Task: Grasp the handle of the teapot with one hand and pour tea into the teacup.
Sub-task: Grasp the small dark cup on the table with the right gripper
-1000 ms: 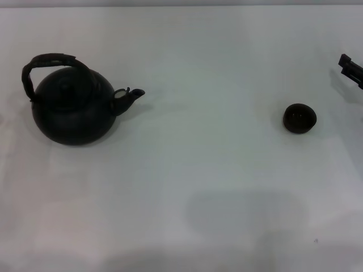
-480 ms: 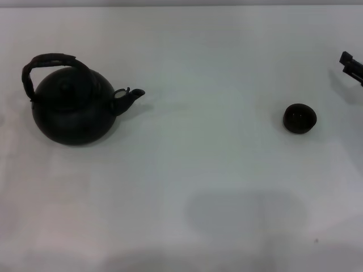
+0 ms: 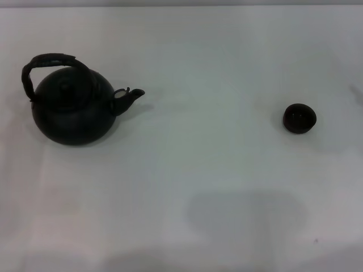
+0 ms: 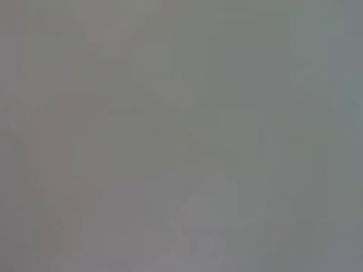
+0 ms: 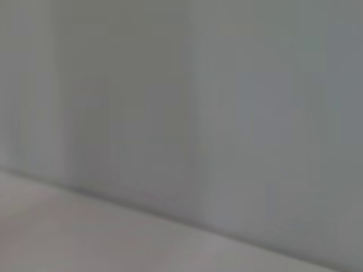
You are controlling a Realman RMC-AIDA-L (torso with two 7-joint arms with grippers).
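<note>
In the head view a large round matte black teapot [image 3: 72, 110] stands upright on the left of the white table [image 3: 198, 170], its short spout [image 3: 130, 96] pointing right. Its arched, rough-wrapped handle [image 3: 48, 61] rises over the knobbed lid. Far to the right, well apart from the pot, sits the small black teacup [image 3: 299, 118], upright. Neither gripper shows in any view. Both wrist views hold only plain grey surface.
A soft grey shadow [image 3: 247, 218] lies on the table's near middle. The table's far edge [image 3: 181, 4] runs along the top of the head view.
The right gripper, seen at the right edge of the head view before, has moved out of view to the right. Teapot and teacup have not moved.
</note>
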